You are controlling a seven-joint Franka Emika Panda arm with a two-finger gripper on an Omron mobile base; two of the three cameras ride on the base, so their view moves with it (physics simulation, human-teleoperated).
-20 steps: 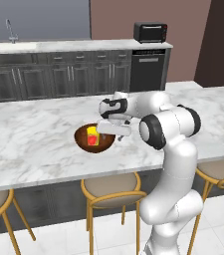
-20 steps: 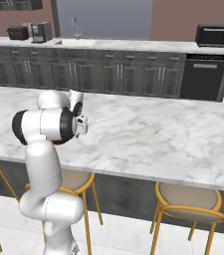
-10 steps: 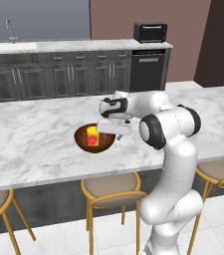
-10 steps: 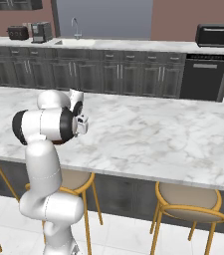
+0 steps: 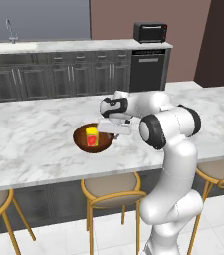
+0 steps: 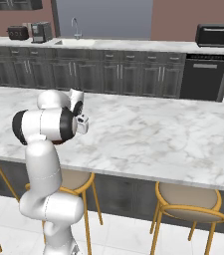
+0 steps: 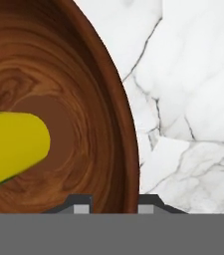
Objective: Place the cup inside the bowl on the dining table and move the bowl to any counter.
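The dark reddish-brown wooden bowl (image 5: 81,140) rests on the marble dining table (image 5: 34,124), close to its near edge. Upright inside the bowl is the small yellow cup (image 5: 91,137), red mark facing the camera. My gripper (image 5: 108,130) reaches down at the bowl's right side. In the hand view the bowl (image 7: 83,89) curves across the left, with the cup (image 7: 14,144) as a yellow shape at the left edge. There my gripper (image 7: 114,204) straddles the rim, one fingertip inside the bowl, the other outside over the marble (image 7: 193,99), jaws drawn narrow onto it.
Gold-framed stools (image 5: 111,187) line the table's near side. Across the aisle runs the counter (image 5: 73,46) over dark cabinets, with a sink (image 5: 11,44) at the left, a toaster oven (image 5: 150,32) at the right and a dishwasher (image 5: 147,69) below it.
The jaws have drawn together from wide open onto the bowl's rim. The arm stays nearly where it was; bowl and cup have shifted slightly to the left.
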